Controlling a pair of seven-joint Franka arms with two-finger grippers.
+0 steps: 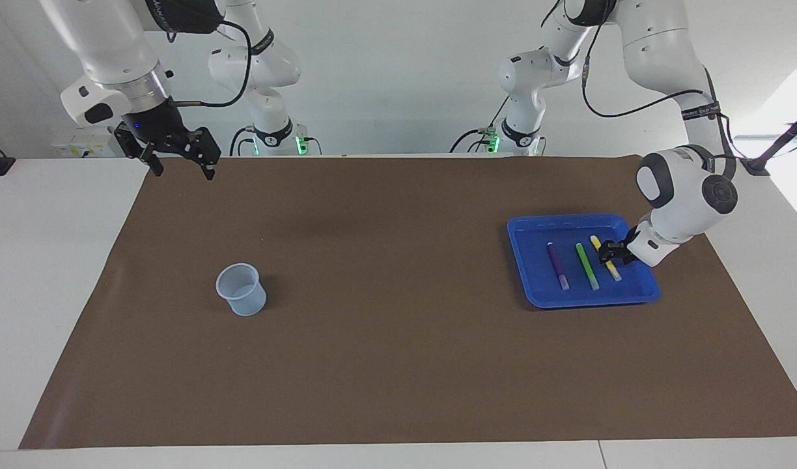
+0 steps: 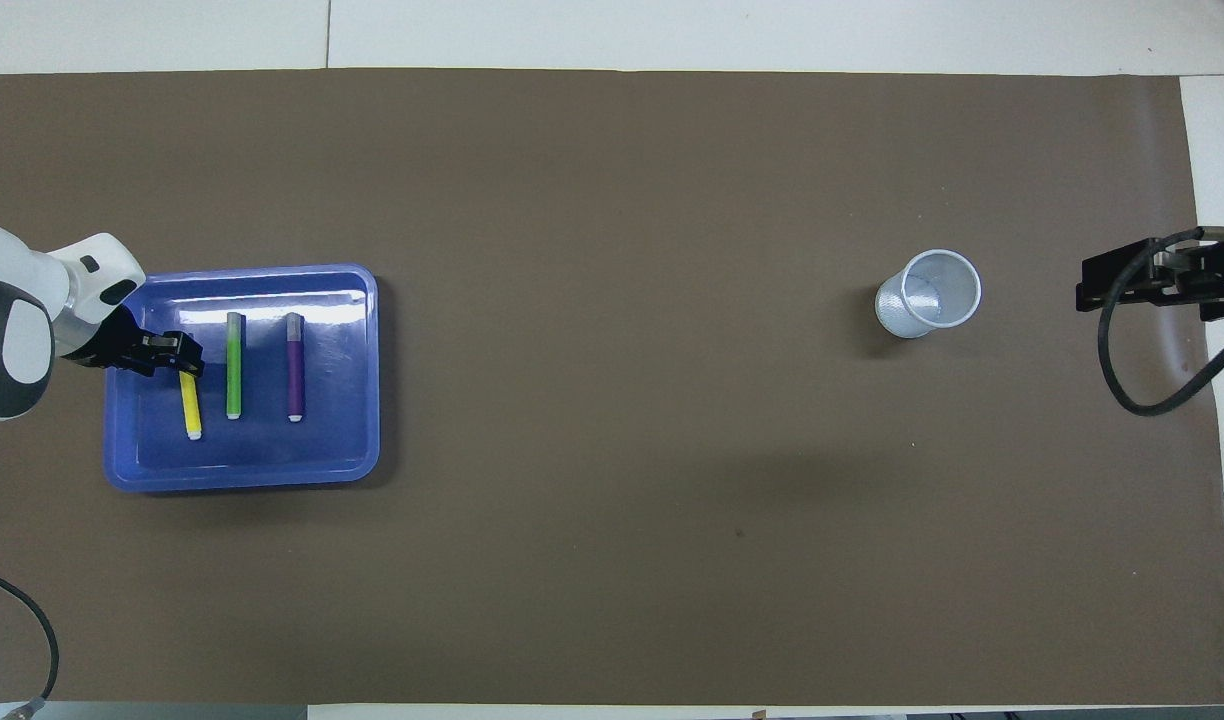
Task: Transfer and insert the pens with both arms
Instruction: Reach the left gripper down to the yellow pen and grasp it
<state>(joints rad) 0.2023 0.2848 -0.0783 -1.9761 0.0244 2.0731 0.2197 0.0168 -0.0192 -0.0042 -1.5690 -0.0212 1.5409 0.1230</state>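
Observation:
Three pens lie side by side in the blue tray (image 1: 594, 302) (image 2: 242, 476) at the left arm's end of the table: purple pen (image 1: 557, 264) (image 2: 295, 366), green pen (image 1: 587, 266) (image 2: 234, 365), yellow pen (image 1: 615, 273) (image 2: 191, 405). My left gripper (image 1: 609, 251) (image 2: 184, 358) is down in the tray, closing around the yellow pen, which still rests on the tray floor. My right gripper (image 1: 183, 174) hangs open and holds nothing, over the mat's short edge at the right arm's end, where that arm waits.
A pale translucent cup (image 1: 241, 289) (image 2: 928, 293) stands upright on the brown mat (image 1: 398, 339) toward the right arm's end. The green-lit bases of the two arms stand past the table's edge at the robots' end.

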